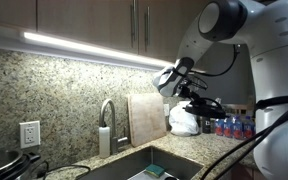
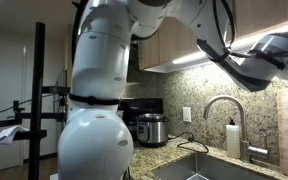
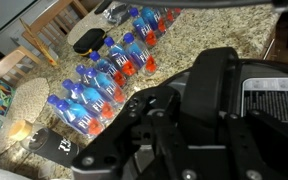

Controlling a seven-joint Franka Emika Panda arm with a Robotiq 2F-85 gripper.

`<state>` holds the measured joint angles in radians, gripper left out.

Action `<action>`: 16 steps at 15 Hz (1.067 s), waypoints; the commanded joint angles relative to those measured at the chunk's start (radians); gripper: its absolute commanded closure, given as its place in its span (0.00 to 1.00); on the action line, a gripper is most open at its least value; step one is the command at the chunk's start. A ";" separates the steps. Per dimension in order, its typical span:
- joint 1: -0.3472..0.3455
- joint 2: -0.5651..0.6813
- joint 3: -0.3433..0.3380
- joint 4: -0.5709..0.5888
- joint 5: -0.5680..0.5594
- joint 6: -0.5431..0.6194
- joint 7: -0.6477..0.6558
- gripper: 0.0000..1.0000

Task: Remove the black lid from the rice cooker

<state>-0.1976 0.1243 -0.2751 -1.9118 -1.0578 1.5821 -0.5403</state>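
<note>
Black lid [image 1: 208, 105] near blue-capped bottles [image 3: 109, 75]

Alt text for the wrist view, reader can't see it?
The black gripper fills the lower foreground, above a speckled granite countertop. Beyond it are rows of water bottles with blue caps and red labels, and a grey slatted object at the right edge.

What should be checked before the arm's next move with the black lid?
1. State of the gripper: ok, shut.
2. Anything held in it: yes, the black lid.
3. Sight of the rice cooker: ok, it stands on the counter in an exterior view.
4. Whether the black lid sits on it: no, it is in the gripper.
5. Nearness of the gripper to the rice cooker: not ok, it hangs by the water bottles, past the sink.
</note>
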 commanded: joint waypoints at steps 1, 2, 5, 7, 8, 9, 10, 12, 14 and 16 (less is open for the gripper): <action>-0.071 0.140 -0.012 0.163 -0.057 0.000 -0.014 0.95; -0.089 0.172 -0.015 0.193 -0.065 0.006 -0.017 0.95; -0.144 0.266 -0.019 0.279 -0.082 0.037 -0.028 0.95; -0.172 0.321 -0.018 0.323 -0.095 0.057 -0.031 0.95; -0.183 0.344 -0.019 0.342 -0.101 0.067 -0.031 0.95; -0.193 0.363 -0.018 0.359 -0.106 0.079 -0.036 0.95; -0.203 0.376 -0.017 0.372 -0.107 0.091 -0.038 0.95; -0.217 0.407 -0.014 0.402 -0.101 0.112 -0.041 0.95; -0.226 0.452 -0.008 0.435 -0.083 0.114 -0.044 0.95; -0.228 0.477 -0.001 0.442 -0.076 0.114 -0.043 0.95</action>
<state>-0.4104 0.5679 -0.2873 -1.5197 -1.1242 1.7007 -0.5430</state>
